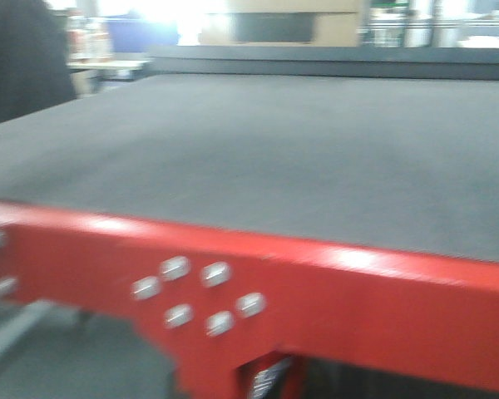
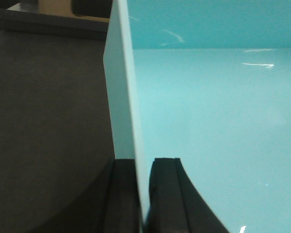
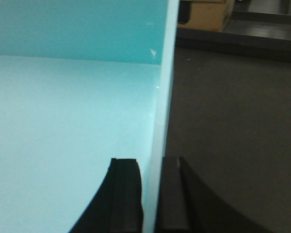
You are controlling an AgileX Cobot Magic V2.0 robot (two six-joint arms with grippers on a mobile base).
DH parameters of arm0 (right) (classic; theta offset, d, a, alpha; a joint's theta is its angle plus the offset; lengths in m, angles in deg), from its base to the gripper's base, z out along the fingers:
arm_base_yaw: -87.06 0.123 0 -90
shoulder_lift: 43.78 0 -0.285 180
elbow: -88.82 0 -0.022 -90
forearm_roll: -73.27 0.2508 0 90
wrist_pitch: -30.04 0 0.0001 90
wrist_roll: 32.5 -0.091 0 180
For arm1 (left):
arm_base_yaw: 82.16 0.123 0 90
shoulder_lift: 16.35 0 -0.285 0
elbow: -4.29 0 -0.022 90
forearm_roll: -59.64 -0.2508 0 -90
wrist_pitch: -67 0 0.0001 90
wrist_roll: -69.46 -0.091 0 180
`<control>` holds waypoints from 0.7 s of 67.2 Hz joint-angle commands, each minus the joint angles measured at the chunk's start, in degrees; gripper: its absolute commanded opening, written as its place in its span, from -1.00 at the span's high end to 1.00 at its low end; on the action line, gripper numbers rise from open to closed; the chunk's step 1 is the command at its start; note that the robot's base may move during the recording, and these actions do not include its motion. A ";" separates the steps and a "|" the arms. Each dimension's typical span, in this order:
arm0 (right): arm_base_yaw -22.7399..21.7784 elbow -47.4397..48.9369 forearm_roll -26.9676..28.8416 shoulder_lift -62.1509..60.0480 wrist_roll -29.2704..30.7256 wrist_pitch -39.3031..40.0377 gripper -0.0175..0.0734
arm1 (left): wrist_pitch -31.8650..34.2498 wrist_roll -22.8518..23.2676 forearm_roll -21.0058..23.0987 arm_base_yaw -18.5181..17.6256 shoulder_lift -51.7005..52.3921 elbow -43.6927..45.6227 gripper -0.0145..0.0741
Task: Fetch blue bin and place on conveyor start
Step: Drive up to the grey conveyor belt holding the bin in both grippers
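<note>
1. Over the near part of the conveyor start [image 1: 274, 150], as the wrist views suggest, the blue bin [image 2: 208, 121] hangs between both arms. Dark belt shows just beyond its left and right walls.
2. The left gripper [image 2: 145, 165] is closed down on the bin's left wall, one finger outside and one inside. The right gripper [image 3: 149, 162] pinches the right wall the same way.
3. Fetching looks done, since the bin is grasped and has been brought to the belt with its red frame [image 1: 358, 307].
4. Setting down and letting go are what is left. I cannot tell whether the bin's base touches the belt. The blurred front view shows only bare belt, with no bin in it.
5. The bin sits upright with its mouth facing up. Both gripped walls stand vertical, and its pale floor runs away to a darker far wall.
6. The span between the grippers runs left to right across the belt. Whether that span is the bin's long axis cannot be judged, because no view shows the whole tub.
7. A cardboard box [image 3: 206, 14] stands well beyond the belt's far edge.
</note>
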 commanded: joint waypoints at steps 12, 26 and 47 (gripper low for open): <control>-0.22 0.41 -0.14 -0.63 0.98 3.77 0.93 | 2.57 -0.57 0.37 -0.03 1.08 0.81 0.92; -0.22 0.41 -0.14 -0.63 0.98 3.77 0.93 | 2.57 -0.57 0.37 -0.03 1.08 0.81 0.92; -0.22 0.41 -0.14 -0.63 0.98 3.77 0.93 | 2.57 -0.57 0.37 -0.03 1.08 0.81 0.92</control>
